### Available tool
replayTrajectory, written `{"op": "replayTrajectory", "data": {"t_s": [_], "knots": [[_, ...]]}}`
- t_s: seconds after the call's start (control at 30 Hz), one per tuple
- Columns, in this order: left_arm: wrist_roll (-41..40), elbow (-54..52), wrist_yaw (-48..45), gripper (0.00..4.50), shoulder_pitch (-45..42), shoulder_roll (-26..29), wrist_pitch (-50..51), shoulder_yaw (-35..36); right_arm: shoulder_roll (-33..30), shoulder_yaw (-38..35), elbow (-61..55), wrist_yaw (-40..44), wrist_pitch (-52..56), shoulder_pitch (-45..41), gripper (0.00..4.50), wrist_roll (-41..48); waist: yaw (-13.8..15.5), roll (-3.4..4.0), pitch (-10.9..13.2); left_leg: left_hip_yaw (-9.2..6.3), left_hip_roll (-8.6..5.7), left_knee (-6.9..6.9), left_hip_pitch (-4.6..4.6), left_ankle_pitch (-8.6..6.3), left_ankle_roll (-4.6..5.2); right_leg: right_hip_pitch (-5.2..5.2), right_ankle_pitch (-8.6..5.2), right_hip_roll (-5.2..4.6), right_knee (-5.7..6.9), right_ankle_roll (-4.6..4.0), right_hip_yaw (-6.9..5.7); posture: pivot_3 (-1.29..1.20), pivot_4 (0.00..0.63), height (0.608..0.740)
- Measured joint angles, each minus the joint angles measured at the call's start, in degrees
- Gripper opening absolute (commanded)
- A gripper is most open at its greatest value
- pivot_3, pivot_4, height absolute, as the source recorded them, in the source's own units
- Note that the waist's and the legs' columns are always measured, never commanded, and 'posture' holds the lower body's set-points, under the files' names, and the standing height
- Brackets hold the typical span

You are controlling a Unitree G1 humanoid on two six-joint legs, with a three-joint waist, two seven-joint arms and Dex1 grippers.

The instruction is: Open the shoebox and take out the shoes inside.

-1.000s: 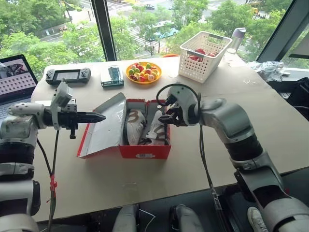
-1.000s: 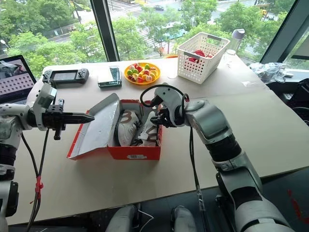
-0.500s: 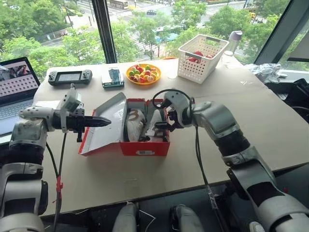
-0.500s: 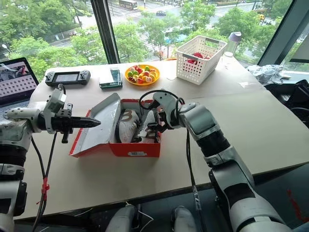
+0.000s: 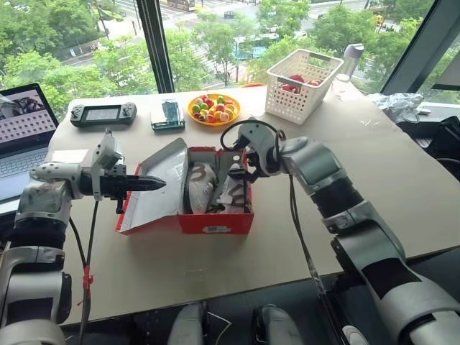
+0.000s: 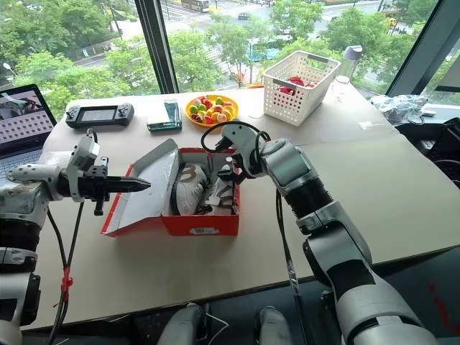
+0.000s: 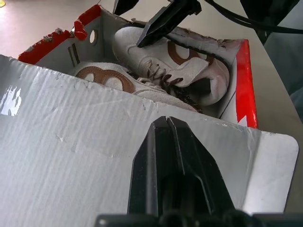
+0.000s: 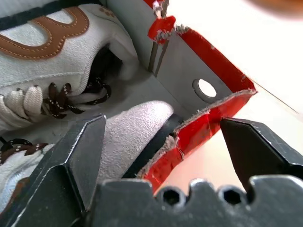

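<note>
The shoes [image 5: 210,188] lie inside the open shoebox [image 5: 215,221], directly under the spread right gripper [image 5: 231,159], which straddles its right wall, while the closed left gripper [image 5: 147,184] rests against the lid.

A pale tan table [image 5: 402,180] is set against a wall of large windows [image 5: 215,29], which are divided by dark frames [image 5: 154,43]. Daylight is let in through the glass, and green trees [image 5: 43,43] and a street with vehicles are seen outside below. The table's top is lit evenly, with soft shadows. A dark floor [image 6: 431,287] is seen past the table's near right corner. A dark slanted frame [image 5: 424,43] is seen at the upper right.
</note>
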Motion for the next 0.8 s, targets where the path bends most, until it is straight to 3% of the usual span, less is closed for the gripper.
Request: {"op": "replayTrajectory", "data": {"t_s": [0.17, 0.8], "knots": [[0.0, -1.4, 0.2, 0.00, 0.5, 0.0, 0.3, 0.0, 0.3, 0.0, 0.9, 1.5, -0.8, 3.0, 4.48, -0.5, 0.0, 0.00, 0.0, -0.02, 0.02, -0.02, 0.18, -0.02, -0.02, 0.05, -0.20, 0.02, 0.07, -0.34, 0.12, 0.00, 0.150, 0.740], [-0.2, -3.9, 2.1, 0.00, 1.6, 0.0, 2.2, 0.4, -0.9, 0.3, -6.1, 1.0, 1.3, 4.1, 4.48, -3.9, 0.2, 0.00, 0.0, 0.32, 0.00, -0.08, 0.19, -0.03, -0.04, -0.17, -0.21, 0.00, 0.02, -0.36, 0.70, 0.00, 0.150, 0.740]]}}
